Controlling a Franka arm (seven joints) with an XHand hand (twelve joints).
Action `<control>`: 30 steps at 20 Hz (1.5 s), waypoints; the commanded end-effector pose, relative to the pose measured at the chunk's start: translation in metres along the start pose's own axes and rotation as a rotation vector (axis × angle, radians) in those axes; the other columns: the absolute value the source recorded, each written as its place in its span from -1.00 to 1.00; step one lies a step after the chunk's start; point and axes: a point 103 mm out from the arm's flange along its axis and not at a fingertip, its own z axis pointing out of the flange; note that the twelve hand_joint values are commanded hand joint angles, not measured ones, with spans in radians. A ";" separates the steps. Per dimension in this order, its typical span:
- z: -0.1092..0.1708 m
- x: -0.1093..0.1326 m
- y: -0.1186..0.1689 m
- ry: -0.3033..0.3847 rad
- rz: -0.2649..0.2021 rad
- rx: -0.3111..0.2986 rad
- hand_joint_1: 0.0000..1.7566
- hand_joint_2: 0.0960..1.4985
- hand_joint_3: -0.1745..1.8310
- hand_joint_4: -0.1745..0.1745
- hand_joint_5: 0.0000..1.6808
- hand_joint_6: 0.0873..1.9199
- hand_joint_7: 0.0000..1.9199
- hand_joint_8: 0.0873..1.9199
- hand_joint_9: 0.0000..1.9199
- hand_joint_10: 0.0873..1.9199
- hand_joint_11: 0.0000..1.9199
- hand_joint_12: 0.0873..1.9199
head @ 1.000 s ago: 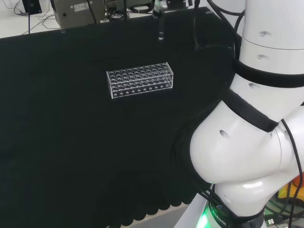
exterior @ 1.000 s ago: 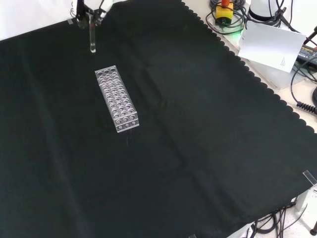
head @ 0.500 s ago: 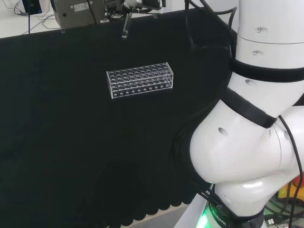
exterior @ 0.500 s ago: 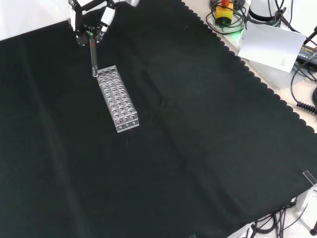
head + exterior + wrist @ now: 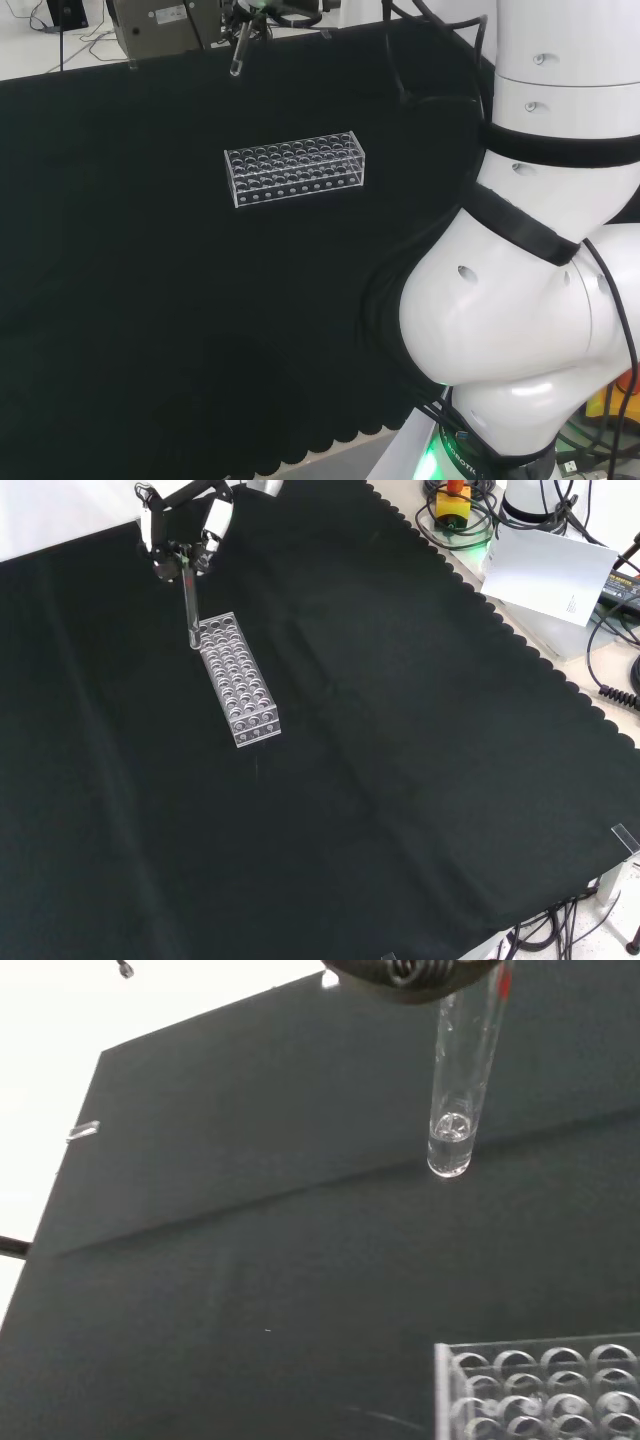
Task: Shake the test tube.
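Note:
A clear glass test tube (image 5: 190, 610) hangs upright from my hand (image 5: 180, 540), whose fingers are curled on its top end. In the front view its tip hangs at the far end of the clear tube rack (image 5: 237, 679). The head view has the test tube (image 5: 238, 52) high at the back of the bench, beyond the rack (image 5: 295, 166), with the hand (image 5: 262, 12) at the view's top edge. Close up, the wrist view has the test tube (image 5: 460, 1090) with a little clear liquid at its rounded bottom, and a corner of the rack (image 5: 545, 1390) below it.
The rack's wells look empty. Black cloth (image 5: 400, 780) covers the bench, with a scalloped edge at the front view's right. A grey box (image 5: 165, 25) stands behind the bench in the head view. White paper (image 5: 550, 575) and cables lie off the cloth.
The hand has carried the tube leftward in the head view over the last second. In the front view it has come lower, from beyond the rack to the rack's far end.

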 end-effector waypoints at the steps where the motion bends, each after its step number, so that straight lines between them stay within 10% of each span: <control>1: 0.003 -0.044 -0.009 -0.055 0.088 0.033 0.74 0.34 -0.83 -1.00 0.20 -0.44 0.15 -0.05 0.12 0.10 0.00 0.00; 17: -0.048 -0.175 -0.037 -0.349 0.376 0.021 0.74 0.34 -0.83 -1.00 0.20 -0.44 0.15 -0.04 0.12 0.11 0.00 0.00; 30: -0.051 -0.174 -0.030 -0.358 0.380 0.014 0.74 0.34 -0.83 -1.00 0.20 -0.44 0.15 -0.04 0.12 0.11 0.00 0.00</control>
